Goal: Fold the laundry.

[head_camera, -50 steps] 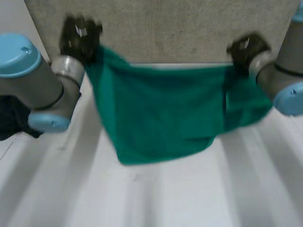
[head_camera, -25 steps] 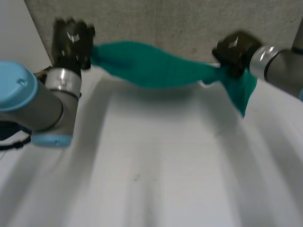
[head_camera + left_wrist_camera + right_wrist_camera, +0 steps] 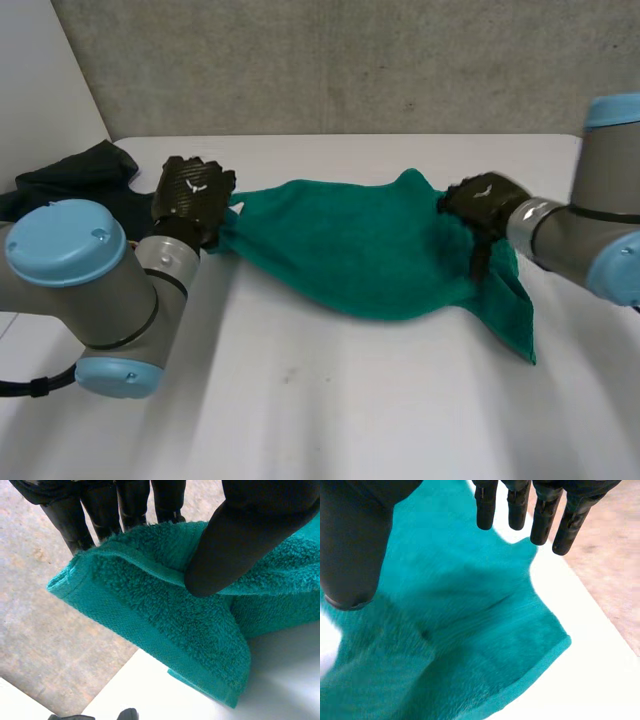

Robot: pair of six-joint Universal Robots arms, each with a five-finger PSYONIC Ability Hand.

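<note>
Green towel (image 3: 360, 255), airborne 1 s ago, now lies bunched mid tabletop (image 3: 330, 400): laid down, fold not begun. My L hand (image 3: 192, 198) pinches its left corner; R hand (image 3: 478, 205) at right edge, fingers spread, nothing held. Dark garment (image 3: 80, 175) farther back.

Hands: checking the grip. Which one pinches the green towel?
The left hand: thumb and fingers clamp the green towel near a corner. The right hand is open, fingers straight, over it.
</note>
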